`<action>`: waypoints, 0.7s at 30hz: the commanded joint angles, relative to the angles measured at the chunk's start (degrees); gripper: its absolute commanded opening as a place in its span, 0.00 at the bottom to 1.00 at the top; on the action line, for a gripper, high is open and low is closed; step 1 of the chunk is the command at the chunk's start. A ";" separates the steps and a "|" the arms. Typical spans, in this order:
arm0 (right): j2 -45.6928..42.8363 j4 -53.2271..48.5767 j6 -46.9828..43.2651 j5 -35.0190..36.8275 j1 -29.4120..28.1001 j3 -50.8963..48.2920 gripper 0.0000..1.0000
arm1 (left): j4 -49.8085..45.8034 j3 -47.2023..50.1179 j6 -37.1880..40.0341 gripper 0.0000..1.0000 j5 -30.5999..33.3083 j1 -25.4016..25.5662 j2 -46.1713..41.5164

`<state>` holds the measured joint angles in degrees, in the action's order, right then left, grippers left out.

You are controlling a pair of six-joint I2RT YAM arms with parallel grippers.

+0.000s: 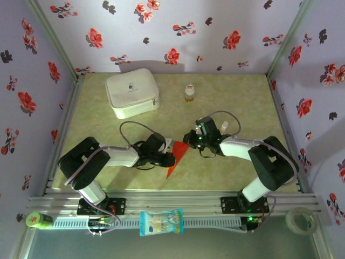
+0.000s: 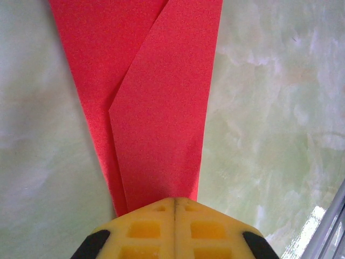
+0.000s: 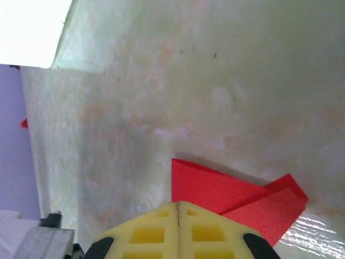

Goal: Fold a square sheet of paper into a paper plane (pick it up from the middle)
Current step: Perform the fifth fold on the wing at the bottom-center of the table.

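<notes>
The square sheet of paper is now bright red paper [image 1: 177, 157] folded into a narrow pointed dart, lying flat on the green table with its tip toward the near edge. My left gripper [image 1: 167, 157] is shut, its yellow fingertips [image 2: 156, 208] set down on the narrow end of the red paper [image 2: 156, 108]; overlapping flaps and a crease run away from them. My right gripper [image 1: 190, 142] is also shut, its fingertips [image 3: 197, 211] resting at the wide end of the red paper [image 3: 215, 189]. No paper shows between either pair of jaws.
A white zip case [image 1: 132, 93] lies at the back left, with a small bottle [image 1: 188, 93] behind the centre. A small white object [image 1: 224, 127] sits by the right arm. On the near rail [image 1: 215, 200] are a blue-and-white snack packet [image 1: 161, 222] and a tape roll [image 1: 301, 220].
</notes>
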<state>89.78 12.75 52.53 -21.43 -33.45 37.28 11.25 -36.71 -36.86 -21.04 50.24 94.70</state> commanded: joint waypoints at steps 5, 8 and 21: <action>5.30 -0.85 0.96 2.74 -0.22 -2.47 0.01 | -10.97 0.33 0.87 0.00 1.88 0.00 -0.87; 6.28 -4.26 0.05 4.83 -0.30 -2.41 0.00 | -13.69 -1.44 1.60 0.00 1.80 -0.02 -2.82; 6.20 -4.75 0.29 5.66 -0.52 -2.74 0.00 | -14.55 -10.67 -0.65 0.03 -1.93 -0.01 -5.37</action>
<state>94.30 13.17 53.08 -20.27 -33.74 35.42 -4.34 -45.23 -36.03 -20.60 50.24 88.29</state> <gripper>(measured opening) 0.046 0.047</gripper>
